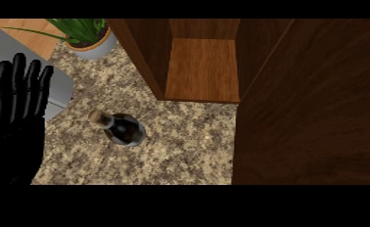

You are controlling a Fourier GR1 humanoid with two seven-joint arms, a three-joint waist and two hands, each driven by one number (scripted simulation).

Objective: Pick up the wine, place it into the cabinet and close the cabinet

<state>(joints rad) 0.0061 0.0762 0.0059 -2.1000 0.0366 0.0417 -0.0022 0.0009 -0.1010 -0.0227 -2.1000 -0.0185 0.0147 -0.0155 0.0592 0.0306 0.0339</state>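
Head view, steeply down onto a speckled granite counter (188,143). Open stretch of stone across the lower middle of the frame, bounded on the right by a broad dark wood cabinet door (303,113) running from top to bottom edge. Open cabinet (151,59) at upper centre, a lighter wood shelf (204,69) showing inside, its front edge ending where the stone begins. Grey object standing at the left edge; potted plant (90,37) in a pale pot at upper left, just left of the cabinet wall, with a strip of light wood behind it. Wine bottle (124,129) upright on the counter, left of centre, cork tilted toward upper left, below the cabinet opening and clear of it. Left hand (25,94) at the left edge, fingers straight and spread, pointing up the frame, holding nothing, apart from the bottle. Right hand nowhere in frame.
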